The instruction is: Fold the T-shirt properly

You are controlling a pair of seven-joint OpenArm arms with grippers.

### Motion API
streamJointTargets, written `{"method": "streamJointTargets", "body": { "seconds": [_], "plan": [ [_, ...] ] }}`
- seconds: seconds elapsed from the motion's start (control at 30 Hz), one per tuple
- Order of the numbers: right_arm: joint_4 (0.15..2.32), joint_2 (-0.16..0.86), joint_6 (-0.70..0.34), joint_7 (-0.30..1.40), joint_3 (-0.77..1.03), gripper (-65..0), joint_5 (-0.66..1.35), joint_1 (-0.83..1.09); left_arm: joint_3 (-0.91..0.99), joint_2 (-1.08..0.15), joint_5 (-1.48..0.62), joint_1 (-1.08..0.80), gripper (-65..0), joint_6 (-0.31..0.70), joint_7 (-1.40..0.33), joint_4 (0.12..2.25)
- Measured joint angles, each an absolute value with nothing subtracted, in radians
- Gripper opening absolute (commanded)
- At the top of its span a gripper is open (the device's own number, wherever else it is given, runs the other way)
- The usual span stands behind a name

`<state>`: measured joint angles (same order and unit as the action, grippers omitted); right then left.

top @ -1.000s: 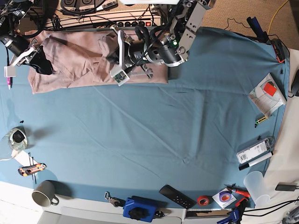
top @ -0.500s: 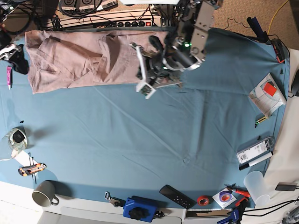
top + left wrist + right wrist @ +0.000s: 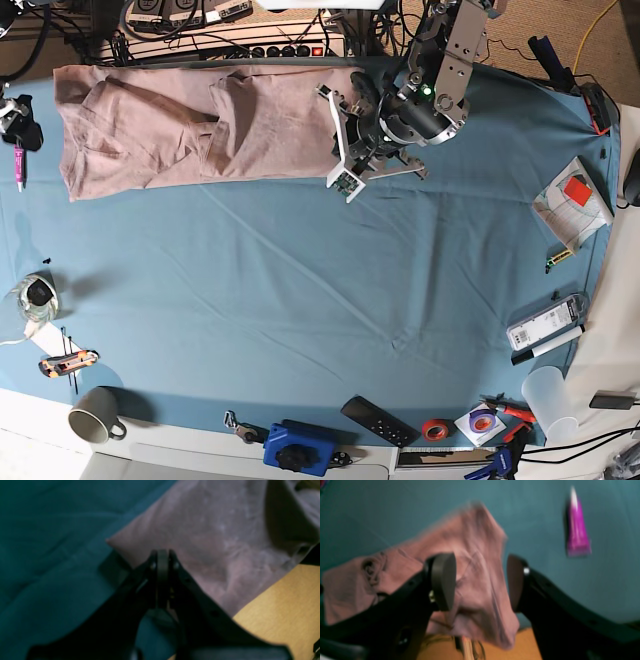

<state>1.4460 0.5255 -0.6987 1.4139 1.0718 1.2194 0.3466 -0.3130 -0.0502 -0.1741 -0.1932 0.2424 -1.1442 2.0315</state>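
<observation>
- Soft cotton is the story: the dusty pinkish-brown short-sleeved T-shirt [image 3: 200, 125] lies in a long, wrinkled band along the far edge of the teal-blue tablecloth [image 3: 320, 290], one end spilling over the table's edge in the wrist views.
- It looks light and limp, so it should drape and sag rather than hold a shape; a pinch on a single layer would probably slide the layers apart.
- Best hold, by the look of it: a corner or hemmed edge, such as the corner [image 3: 110, 541] showing just ahead of the left gripper.
- Left gripper [image 3: 162, 562] has its dark jaws pressed together, with no cloth visibly between them, at the shirt's end.
- Right gripper [image 3: 481, 580] hangs above the other end, its rounded black pads spread wide and holding nothing.
- A glossy magenta tube [image 3: 577, 530] lies nearby on the matte, softly creased tablecloth.
- Bare wood [image 3: 282, 615] shows beyond the cloth.
</observation>
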Motion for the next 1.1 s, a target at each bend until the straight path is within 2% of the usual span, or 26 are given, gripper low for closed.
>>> {"method": "streamJointTargets", "body": {
  "seconds": [0.27, 0.43, 0.67, 0.87, 1.1],
  "plan": [
    [1.116, 0.611, -0.697, 1.414, 1.064, -32.8, 1.312, 0.282, -0.313, -0.05, -0.212, -0.207, -65.0, 0.243, -1.144, 2.036],
    [1.006, 0.634, -0.697, 1.406, 0.965, -32.8, 1.375, 0.216, -0.313, -0.05, -0.245, -0.207, -65.0, 0.243, -1.144, 2.036],
    [0.962, 0.627, -0.698, 1.389, 0.712, -32.8, 1.398, 0.216, -0.313, -0.05, -0.245, -0.207, -65.0, 0.243, -1.144, 2.035],
    [0.962, 0.577, -0.704, 1.362, 0.697, -32.8, 1.443, 0.216, -0.313, -0.05, -0.245, -0.207, -65.0, 0.243, -1.144, 2.036],
    [0.963, 0.565, -0.704, 1.353, 0.697, -32.8, 1.472, 0.227, -0.313, -0.05, -0.245, -0.207, -65.0, 0.243, -1.132, 2.035]
  ]
}}
